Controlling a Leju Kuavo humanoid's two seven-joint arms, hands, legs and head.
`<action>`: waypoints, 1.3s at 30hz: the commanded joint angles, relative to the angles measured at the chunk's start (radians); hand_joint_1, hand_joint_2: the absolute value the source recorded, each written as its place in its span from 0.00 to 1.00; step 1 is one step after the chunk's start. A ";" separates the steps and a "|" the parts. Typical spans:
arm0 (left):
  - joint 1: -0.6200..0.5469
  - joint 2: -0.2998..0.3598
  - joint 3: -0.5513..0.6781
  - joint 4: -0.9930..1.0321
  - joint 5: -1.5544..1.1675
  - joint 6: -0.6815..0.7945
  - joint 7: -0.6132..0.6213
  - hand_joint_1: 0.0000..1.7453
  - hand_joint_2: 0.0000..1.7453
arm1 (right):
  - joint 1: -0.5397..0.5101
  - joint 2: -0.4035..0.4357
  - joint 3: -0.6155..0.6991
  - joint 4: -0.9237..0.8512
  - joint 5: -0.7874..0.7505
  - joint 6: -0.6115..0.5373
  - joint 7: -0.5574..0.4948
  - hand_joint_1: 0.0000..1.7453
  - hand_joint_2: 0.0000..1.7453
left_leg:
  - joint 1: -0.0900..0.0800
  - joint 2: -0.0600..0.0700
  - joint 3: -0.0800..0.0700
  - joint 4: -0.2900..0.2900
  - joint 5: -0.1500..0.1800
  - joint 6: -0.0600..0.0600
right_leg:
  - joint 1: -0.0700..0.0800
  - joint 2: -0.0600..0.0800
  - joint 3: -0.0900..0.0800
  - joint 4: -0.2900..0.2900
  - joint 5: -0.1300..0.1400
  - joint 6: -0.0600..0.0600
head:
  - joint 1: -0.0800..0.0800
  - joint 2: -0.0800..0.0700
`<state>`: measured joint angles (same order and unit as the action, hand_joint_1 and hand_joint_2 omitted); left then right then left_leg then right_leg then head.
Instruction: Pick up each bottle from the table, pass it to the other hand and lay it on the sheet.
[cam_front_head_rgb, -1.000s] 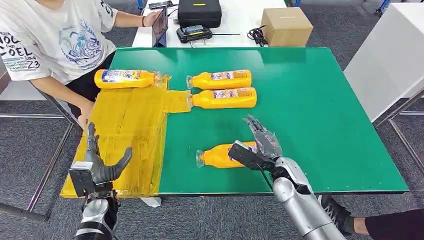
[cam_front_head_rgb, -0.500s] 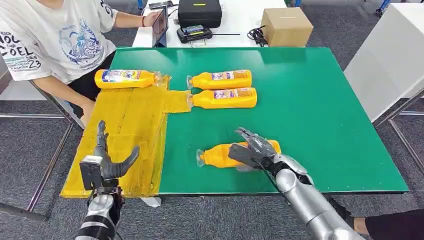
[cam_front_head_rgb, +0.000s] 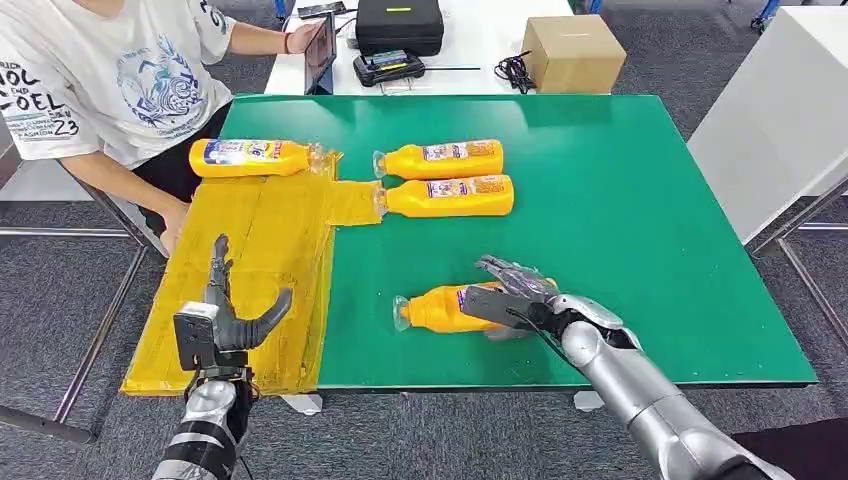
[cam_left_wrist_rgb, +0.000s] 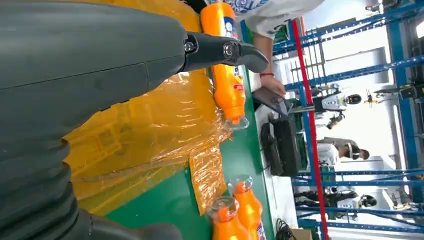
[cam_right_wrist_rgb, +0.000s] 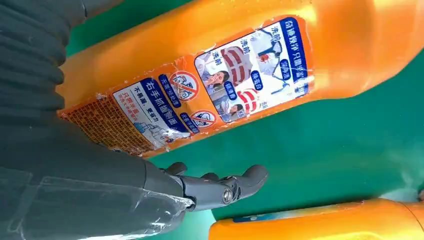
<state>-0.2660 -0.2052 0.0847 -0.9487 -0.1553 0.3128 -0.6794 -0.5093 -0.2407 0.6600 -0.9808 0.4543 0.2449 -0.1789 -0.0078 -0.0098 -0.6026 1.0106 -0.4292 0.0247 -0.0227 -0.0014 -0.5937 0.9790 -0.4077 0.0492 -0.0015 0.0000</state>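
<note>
An orange bottle (cam_front_head_rgb: 432, 310) lies on its side near the front edge of the green table (cam_front_head_rgb: 640, 220), cap to the left. My right hand (cam_front_head_rgb: 512, 288) hovers low over its base end with fingers spread; in the right wrist view the thumb (cam_right_wrist_rgb: 220, 189) stands off the labelled bottle (cam_right_wrist_rgb: 210, 85). Two more orange bottles (cam_front_head_rgb: 440, 159) (cam_front_head_rgb: 450, 196) lie side by side farther back. Another bottle (cam_front_head_rgb: 250, 157) rests on the far end of the yellow sheet (cam_front_head_rgb: 270, 250). My left hand (cam_front_head_rgb: 225, 312) is open above the sheet's near part, holding nothing.
A person sits at the table's far left, one hand (cam_front_head_rgb: 170, 228) near the sheet's edge. Behind the green table stands a white table with a cardboard box (cam_front_head_rgb: 573, 52) and a black case (cam_front_head_rgb: 398, 25). A white cabinet (cam_front_head_rgb: 790, 110) is at the right.
My right hand has tipped down from raised fingers to lie low over the near bottle. My left hand has moved right and slightly forward over the sheet. The bottles have not moved.
</note>
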 joint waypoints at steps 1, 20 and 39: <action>-0.051 0.010 -0.024 0.090 0.011 -0.007 -0.012 0.00 1.00 | -0.103 -0.032 0.142 0.094 -0.014 0.047 0.015 0.00 1.00 | 0.002 0.001 0.002 0.001 -0.001 -0.002 | 0.002 0.000 0.003 -0.001 -0.001 -0.002 | 0.000 0.000; -0.070 -0.018 -0.020 0.147 0.071 -0.041 -0.012 0.00 1.00 | -0.354 -0.074 0.499 0.143 0.003 0.207 0.080 1.00 1.00 | 0.002 0.003 0.003 0.002 -0.002 -0.002 | 0.003 0.002 0.003 0.001 -0.001 -0.003 | 0.000 0.000; -0.070 -0.027 -0.030 0.164 0.072 -0.039 -0.001 0.00 1.00 | -0.404 -0.058 0.688 0.174 -0.050 0.207 0.081 1.00 1.00 | 0.002 0.001 0.003 0.001 0.000 -0.001 | 0.002 0.000 0.003 -0.001 0.000 -0.002 | 0.000 0.000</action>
<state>-0.3019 -0.2312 0.0687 -0.8541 -0.0805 0.2708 -0.6775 -0.8693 -0.3128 1.2111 -0.8762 0.4181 0.4536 -0.0927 -0.0079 -0.0091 -0.6021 1.0110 -0.4287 0.0254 -0.0227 -0.0012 -0.5935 0.9791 -0.4075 0.0494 -0.0015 0.0000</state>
